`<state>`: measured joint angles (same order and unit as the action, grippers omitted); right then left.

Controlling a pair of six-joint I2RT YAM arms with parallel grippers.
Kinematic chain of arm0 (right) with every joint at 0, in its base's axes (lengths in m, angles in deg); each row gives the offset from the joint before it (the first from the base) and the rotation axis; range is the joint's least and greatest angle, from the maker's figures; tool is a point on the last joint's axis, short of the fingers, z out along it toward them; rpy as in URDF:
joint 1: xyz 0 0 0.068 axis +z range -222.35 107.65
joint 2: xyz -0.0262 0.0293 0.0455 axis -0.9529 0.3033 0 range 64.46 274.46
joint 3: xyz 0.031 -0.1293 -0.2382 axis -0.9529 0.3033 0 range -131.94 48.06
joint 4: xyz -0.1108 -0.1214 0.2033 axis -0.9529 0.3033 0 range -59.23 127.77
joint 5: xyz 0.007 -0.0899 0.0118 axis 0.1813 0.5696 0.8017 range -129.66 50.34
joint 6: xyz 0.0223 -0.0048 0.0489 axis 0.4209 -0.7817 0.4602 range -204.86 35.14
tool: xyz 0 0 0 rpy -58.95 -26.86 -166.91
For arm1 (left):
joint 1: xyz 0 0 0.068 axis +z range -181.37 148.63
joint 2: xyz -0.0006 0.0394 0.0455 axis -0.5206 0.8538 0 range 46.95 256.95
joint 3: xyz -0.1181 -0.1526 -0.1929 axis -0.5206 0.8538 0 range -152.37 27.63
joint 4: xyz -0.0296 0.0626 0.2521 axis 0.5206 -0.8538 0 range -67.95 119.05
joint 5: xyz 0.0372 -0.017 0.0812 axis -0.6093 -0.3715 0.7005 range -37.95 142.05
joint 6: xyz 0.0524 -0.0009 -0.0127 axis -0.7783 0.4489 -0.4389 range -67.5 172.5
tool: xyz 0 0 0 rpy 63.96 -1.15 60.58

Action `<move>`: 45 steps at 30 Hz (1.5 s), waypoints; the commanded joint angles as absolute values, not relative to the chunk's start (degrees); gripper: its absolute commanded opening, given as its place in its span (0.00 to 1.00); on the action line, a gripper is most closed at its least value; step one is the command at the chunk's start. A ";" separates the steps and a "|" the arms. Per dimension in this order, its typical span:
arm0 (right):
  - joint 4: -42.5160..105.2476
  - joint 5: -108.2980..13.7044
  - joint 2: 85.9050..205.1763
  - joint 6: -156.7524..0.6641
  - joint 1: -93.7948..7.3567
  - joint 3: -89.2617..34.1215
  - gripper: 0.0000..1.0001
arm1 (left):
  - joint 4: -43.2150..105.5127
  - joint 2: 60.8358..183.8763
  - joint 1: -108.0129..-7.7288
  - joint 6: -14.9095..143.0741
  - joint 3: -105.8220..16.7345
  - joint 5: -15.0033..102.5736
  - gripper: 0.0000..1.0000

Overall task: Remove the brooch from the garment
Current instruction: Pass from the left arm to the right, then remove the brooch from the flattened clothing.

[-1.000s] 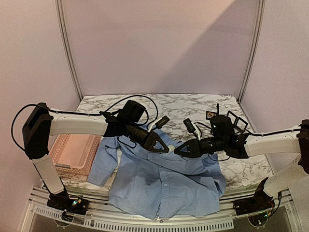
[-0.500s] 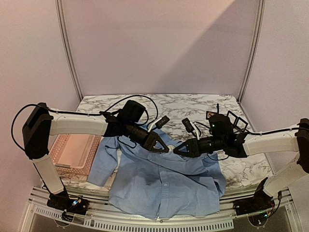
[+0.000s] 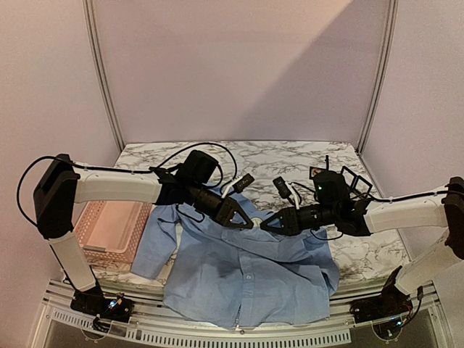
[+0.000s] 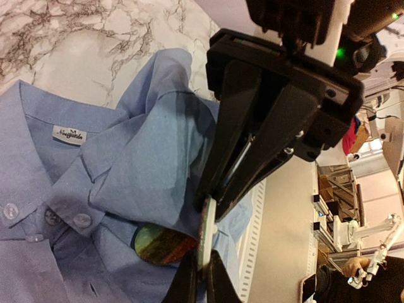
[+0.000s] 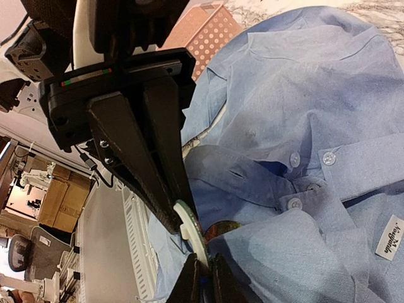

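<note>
The counter (image 3: 290,156) carries the garment (image 3: 246,275), spread front-up, one sleeve just beside the pink basket (image 3: 109,228) at left. The left end effector (image 4: 202,271) and right end effector (image 5: 203,268) meet below the collar. Each is clamped on the brooch (image 4: 165,247), which sits against the shirt front.

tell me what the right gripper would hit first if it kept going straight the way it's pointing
The brooch: its white rim sits right at the right gripper tips. Just beyond, nearly touching, is the left gripper, by the collar of the garment. Depth is unclear.
</note>
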<state>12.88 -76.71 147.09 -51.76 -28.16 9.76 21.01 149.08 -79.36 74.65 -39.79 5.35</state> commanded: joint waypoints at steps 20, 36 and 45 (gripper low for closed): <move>10.09 -77.94 148.82 -51.64 -28.29 7.55 0.00 | 21.06 147.57 -79.27 73.76 -40.66 5.33 0.00; 11.96 -74.48 145.96 -52.60 -28.23 8.20 0.00 | 13.77 145.57 -79.49 67.08 -42.18 12.27 0.73; 11.87 -73.85 145.58 -52.60 -28.25 8.54 0.00 | 7.03 145.38 -81.45 61.52 -44.24 19.75 0.42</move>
<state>11.44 -74.81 147.02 -51.95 -28.21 9.04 10.70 146.89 -80.12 64.47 -42.92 16.15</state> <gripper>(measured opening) 0.028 0.456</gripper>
